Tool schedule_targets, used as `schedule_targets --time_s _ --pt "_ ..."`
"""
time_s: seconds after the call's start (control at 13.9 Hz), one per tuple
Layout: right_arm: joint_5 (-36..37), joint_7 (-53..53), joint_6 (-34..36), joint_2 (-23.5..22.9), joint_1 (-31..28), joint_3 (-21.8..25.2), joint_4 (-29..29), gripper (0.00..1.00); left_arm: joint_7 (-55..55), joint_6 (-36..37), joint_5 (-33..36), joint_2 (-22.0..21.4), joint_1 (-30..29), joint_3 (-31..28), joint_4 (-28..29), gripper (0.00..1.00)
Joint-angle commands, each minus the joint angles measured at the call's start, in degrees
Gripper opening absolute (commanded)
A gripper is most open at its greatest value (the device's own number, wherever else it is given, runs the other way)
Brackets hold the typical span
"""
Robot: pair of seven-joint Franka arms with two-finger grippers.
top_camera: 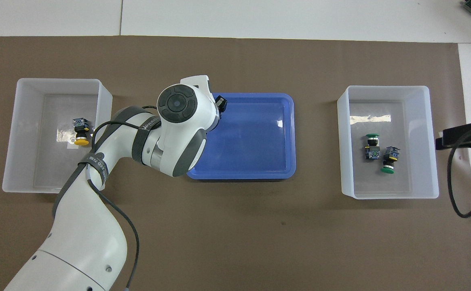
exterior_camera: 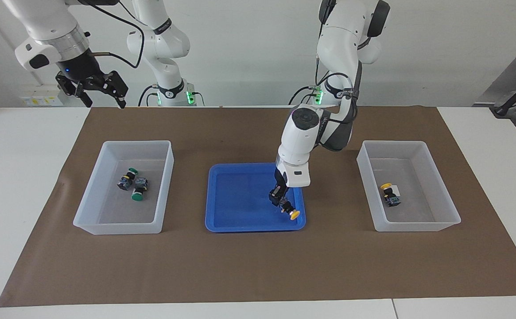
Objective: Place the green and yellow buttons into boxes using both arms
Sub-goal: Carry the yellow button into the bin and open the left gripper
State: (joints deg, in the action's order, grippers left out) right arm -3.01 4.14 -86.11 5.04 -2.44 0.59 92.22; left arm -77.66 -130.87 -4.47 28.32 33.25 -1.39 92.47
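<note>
The left arm's black two-finger gripper [exterior_camera: 283,204] is over the corner of the shallow blue plastic tray [exterior_camera: 235,221] that lies toward the left arm's end and farther from the robots. Its fingers are closed on the black body of a small push-button switch with a round yellow cap [exterior_camera: 294,215], the cap pointing down and outward. The switch seems lifted just clear of the tray floor, though the facing view does not settle this. In the overhead view the arm's wrist hides the switch.

The translucent whitish rectangular plastic bin at the left arm's end [exterior_camera: 448,206] holds a second yellow-capped switch [exterior_camera: 390,194], lying on its side next to a small white label [exterior_camera: 395,190].

The matching bin at the right arm's end [exterior_camera: 162,186] holds two green-capped switches [exterior_camera: 133,182], on their sides and touching or nearly so.

The right arm waits with its black gripper [exterior_camera: 93,88] raised high above the table edge at its own end, fingers spread wide and holding nothing.

A brown paper mat [exterior_camera: 258,266] covers the white table [exterior_camera: 18,177] beneath tray and bins.
</note>
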Motion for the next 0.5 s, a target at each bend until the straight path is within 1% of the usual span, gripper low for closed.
schedule_targets --time_s 0.0,0.14,0.29,0.43 --pt "0.9 0.7 0.6 0.0 0.1 0.1 -0.1 1.00 0.4 8.0 0.2 2.5 -0.7 -0.4 -8.2 0.06" --pt "0.8 0.7 0.6 0.1 0.2 0.1 -0.1 1.00 4.1 12.6 0.1 1.9 -1.9 -1.0 -11.2 0.06" --pt "0.7 0.7 0.6 0.3 0.7 0.0 -0.1 1.00 8.6 18.4 0.0 0.7 -5.6 -1.0 -13.8 0.04" --pt "0.1 0.6 0.7 0.4 0.7 -0.4 -0.2 1.00 15.7 24.1 -0.2 -1.8 -9.8 -0.6 -16.2 0.02"
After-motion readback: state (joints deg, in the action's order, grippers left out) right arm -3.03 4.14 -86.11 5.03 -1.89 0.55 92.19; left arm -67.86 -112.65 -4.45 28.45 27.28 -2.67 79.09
